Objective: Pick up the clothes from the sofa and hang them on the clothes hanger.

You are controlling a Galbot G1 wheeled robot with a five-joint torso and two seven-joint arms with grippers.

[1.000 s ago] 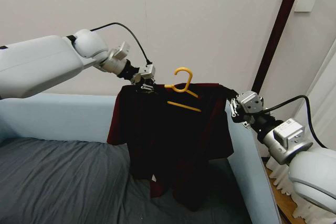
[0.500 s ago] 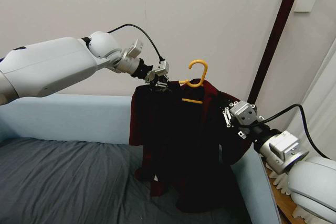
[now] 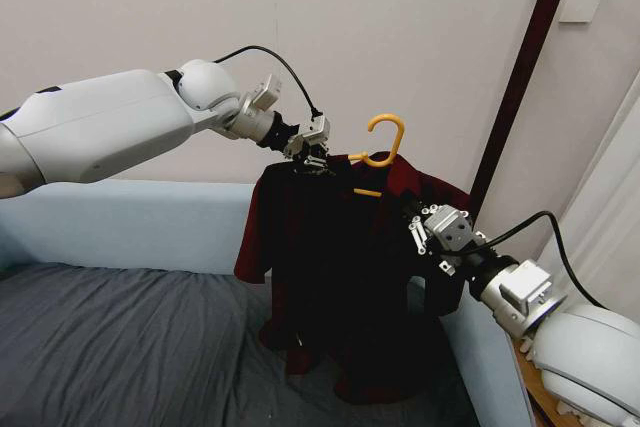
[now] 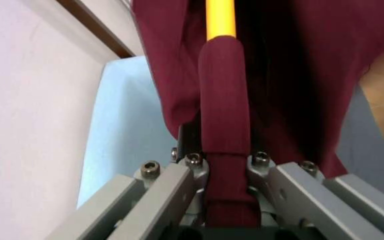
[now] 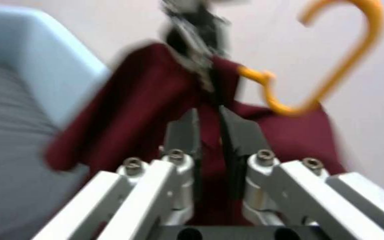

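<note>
A dark red shirt (image 3: 340,267) hangs in the air over the sofa's right end, draped on a yellow hanger (image 3: 388,137) whose hook sticks up above the collar. My left gripper (image 3: 310,152) holds the shirt's left shoulder from above. In the left wrist view it (image 4: 227,165) is shut on the cloth-covered hanger arm (image 4: 222,100). My right gripper (image 3: 425,232) is at about the same height, at the shirt's right side, with the sleeve hanging around it. In the right wrist view its jaws (image 5: 209,135) stand almost together on the red cloth (image 5: 145,110), and the hanger hook (image 5: 339,55) lies beyond them.
The sofa has a grey seat (image 3: 100,347) and a light blue back (image 3: 120,222) and right arm (image 3: 490,347). A dark wooden pole (image 3: 520,77) rises at the right against the wall, with a white curtain (image 3: 610,217) beyond it.
The left arm carried the shirt and hanger to the right, toward the pole. The right gripper dropped lower and moved left, so the grippers are now closer together.
</note>
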